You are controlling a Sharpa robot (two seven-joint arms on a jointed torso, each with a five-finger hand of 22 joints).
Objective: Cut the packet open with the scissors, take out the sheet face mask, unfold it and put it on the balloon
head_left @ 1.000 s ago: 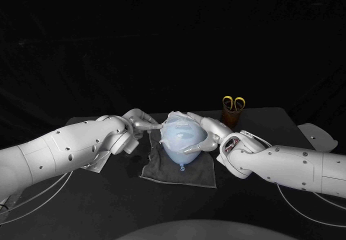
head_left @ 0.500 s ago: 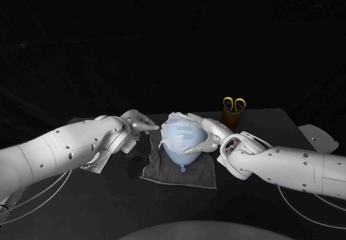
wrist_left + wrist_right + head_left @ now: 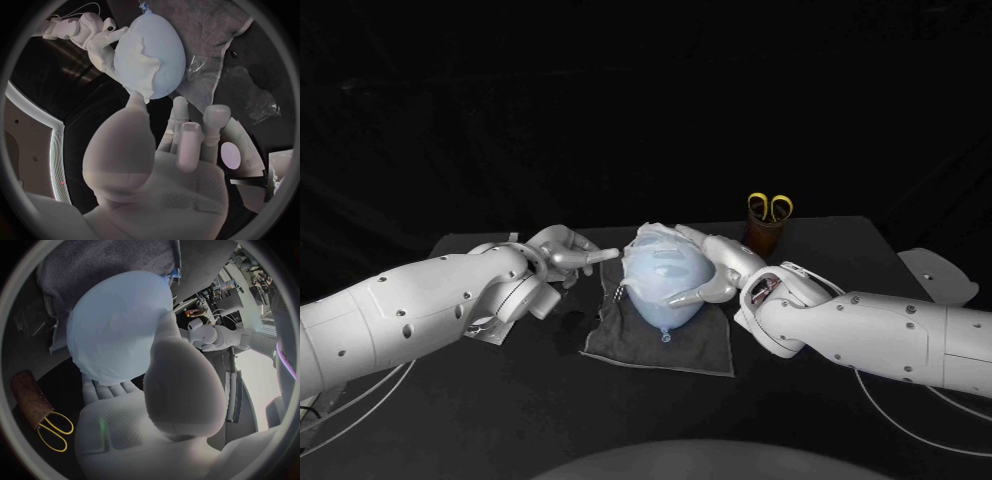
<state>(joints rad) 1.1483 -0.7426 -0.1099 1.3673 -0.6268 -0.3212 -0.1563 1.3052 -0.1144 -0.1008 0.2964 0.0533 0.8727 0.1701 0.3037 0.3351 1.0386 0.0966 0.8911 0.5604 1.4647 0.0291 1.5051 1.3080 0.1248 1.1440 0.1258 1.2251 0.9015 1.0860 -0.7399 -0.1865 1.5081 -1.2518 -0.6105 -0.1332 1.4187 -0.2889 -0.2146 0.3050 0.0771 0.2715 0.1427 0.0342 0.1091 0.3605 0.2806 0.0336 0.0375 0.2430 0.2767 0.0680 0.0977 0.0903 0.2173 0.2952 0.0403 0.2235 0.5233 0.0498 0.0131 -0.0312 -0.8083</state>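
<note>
The balloon [image 3: 661, 300], held above a dark cloth [image 3: 625, 345] on the desk [image 3: 848, 240] with the sheet face mask [image 3: 651, 252] draped over it, is cupped by the right hand [image 3: 718, 272]. The left hand [image 3: 567, 252] is held just beside it, mostly closed and empty. One fingertip [image 3: 135, 100] is right by the mask's edge, though whether there is contact is hard to make out.

One balloon [image 3: 659, 300], one scissors [image 3: 766, 207], one cloth [image 3: 692, 350]

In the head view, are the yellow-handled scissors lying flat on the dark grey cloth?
No, the yellow-handled scissors stand upright in a brown holder that is apart from the dark grey cloth.
</note>
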